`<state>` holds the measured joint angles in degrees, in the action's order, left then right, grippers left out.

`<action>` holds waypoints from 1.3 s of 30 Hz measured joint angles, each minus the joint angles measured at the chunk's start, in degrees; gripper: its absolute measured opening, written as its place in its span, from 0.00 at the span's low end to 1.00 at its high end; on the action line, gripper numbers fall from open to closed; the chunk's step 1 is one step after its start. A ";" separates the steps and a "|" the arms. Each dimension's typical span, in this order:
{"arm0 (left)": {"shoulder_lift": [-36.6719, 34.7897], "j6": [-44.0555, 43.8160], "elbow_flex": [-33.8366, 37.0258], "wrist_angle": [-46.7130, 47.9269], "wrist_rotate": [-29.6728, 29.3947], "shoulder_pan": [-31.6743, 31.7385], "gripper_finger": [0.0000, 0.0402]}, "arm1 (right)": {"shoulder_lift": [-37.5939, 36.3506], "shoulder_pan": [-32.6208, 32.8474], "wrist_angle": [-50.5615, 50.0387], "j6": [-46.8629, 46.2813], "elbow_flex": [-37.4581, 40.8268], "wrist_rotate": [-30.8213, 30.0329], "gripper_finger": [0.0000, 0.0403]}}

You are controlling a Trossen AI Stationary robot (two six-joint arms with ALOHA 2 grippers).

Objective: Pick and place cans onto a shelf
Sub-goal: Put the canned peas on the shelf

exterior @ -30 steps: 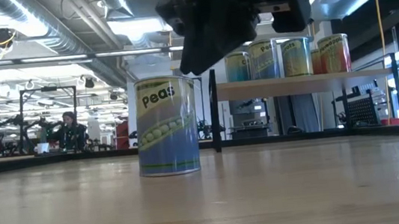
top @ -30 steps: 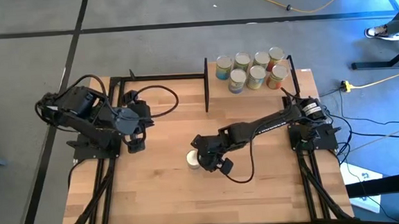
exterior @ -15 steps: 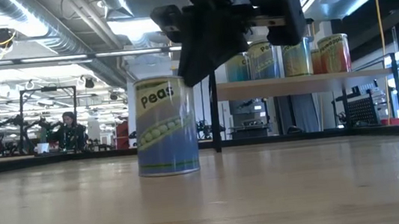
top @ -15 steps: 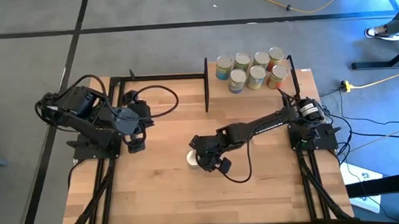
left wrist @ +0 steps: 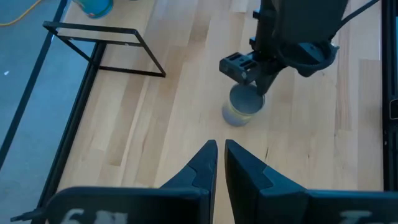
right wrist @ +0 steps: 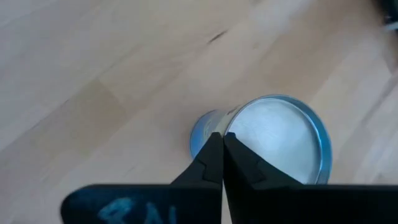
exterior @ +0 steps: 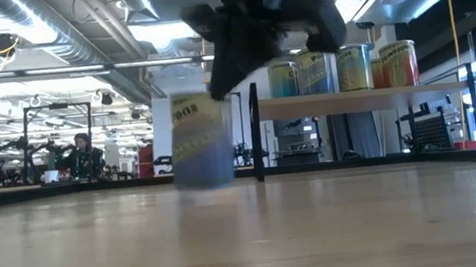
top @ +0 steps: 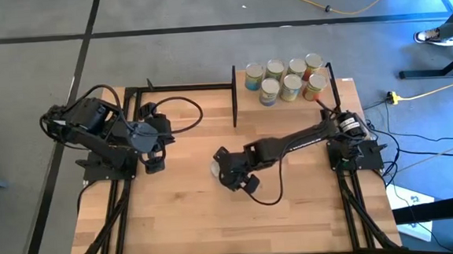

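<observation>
the right tool (right wrist: 219, 149) is clenched on the rim of the tilted pea can (right wrist: 280, 140). the left tool (left wrist: 219, 163) waits nearly closed, holding nothing.

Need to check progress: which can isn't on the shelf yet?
The peas can, held just above the tabletop by the right gripper; the other seven cans crowd the shelf.

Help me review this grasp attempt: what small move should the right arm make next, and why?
Probably reopen the right gripper and back off slightly to re-centre on the can. Its jaws are shut with nothing between them, the tips at the can's rim, and in the low view the can leans, so the grip seems to have missed. The left gripper waits at the table's left.
</observation>
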<state>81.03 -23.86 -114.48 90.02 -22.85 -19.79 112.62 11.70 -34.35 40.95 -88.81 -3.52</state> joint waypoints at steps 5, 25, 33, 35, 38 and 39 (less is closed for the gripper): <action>0.00 0.01 0.00 0.00 0.00 0.00 0.06 | 0.00 0.05 -9.00 -1.73 -6.33 -1.60 0.00; 0.00 1.95 0.00 0.00 0.00 -0.02 0.06 | -0.26 -0.22 -48.63 -12.23 -36.96 -17.62 0.00; 0.00 1.97 0.00 0.00 0.00 -0.02 0.06 | -0.96 -4.33 -55.64 -13.68 -43.85 -19.33 0.00; 0.00 1.97 0.00 0.00 0.00 -0.02 0.06 | -1.83 -6.55 -55.65 -13.69 -44.09 -19.29 0.00; 0.00 1.97 0.02 0.00 0.00 -0.02 0.06 | -2.97 -10.37 -55.46 -13.49 -44.12 -17.21 0.00; 0.00 1.99 0.02 0.00 0.00 -0.02 0.06 | -3.14 -11.75 -55.11 -13.30 -44.16 -15.80 0.00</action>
<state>81.03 -21.87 -114.45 90.02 -22.85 -19.81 109.48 -0.04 -89.46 27.65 -132.97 -19.32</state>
